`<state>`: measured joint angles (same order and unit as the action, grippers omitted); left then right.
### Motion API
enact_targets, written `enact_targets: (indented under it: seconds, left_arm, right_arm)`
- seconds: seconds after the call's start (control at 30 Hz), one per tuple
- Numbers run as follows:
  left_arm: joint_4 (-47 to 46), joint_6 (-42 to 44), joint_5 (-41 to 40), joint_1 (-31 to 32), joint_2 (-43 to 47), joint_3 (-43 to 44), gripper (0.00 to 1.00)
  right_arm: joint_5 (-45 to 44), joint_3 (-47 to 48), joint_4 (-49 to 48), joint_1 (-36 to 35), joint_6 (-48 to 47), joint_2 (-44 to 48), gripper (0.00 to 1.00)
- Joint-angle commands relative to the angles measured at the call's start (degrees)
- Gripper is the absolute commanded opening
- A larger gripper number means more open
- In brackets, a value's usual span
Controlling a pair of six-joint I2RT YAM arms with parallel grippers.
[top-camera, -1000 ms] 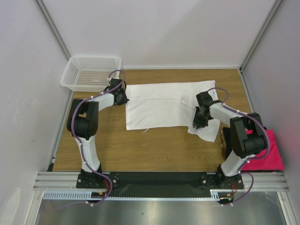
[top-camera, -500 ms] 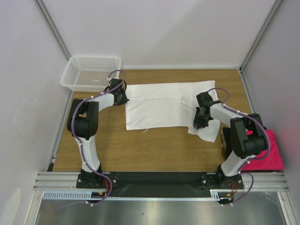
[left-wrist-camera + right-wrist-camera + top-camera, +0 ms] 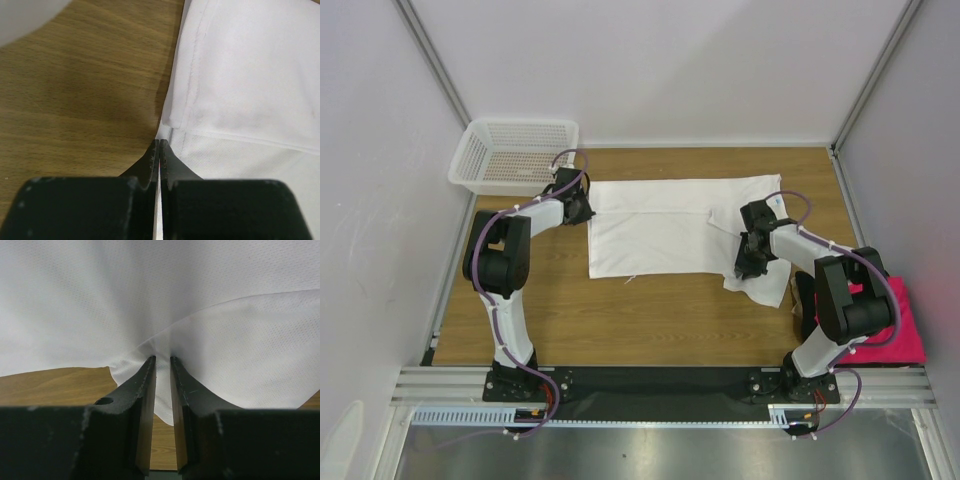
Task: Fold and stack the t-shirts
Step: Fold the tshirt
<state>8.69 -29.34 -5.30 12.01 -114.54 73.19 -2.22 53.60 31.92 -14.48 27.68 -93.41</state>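
A wooden table [image 3: 650, 320] between pale walls carries the white t-shirt [image 3: 660, 225], spread flat across its far half. The left tool [image 3: 159, 145] is clenched on the shirt's left edge. The right tool [image 3: 162, 360] pinches a fold at its right side. A magenta t-shirt [image 3: 895, 325] lies at the table's right edge.

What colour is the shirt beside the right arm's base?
Magenta-pink shirt, best in top external view.

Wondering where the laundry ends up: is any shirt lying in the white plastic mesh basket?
No, the white plastic mesh basket shows only its bare floor, and the large white cloth t-shirt lies on the wooden table.
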Motion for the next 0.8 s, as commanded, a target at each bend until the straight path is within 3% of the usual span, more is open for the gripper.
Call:
enact_targets:
  seconds: [0.0,0.17,0.5,0.77]
  left_arm:
    - [0.3,2.0,1.3,0.1,2.9,1.5,0.01]
    - [0.4,3.0,3.3,0.2,5.7,2.6,0.05]
    - [1.3,3.0,4.9,1.9,4.9,3.3,0.24]
    - [2.5,1.9,3.2,2.1,4.3,1.5,0.29]
  right_arm:
    - [-1.0,-0.6,1.5,0.2,0.9,1.2,0.23]
    - [-0.4,-0.3,1.0,0.2,0.8,0.9,0.23]
    - [-0.5,-0.3,0.9,0.2,0.7,1.0,0.23]
    - [-0.7,-0.2,1.2,0.2,0.4,0.8,0.23]
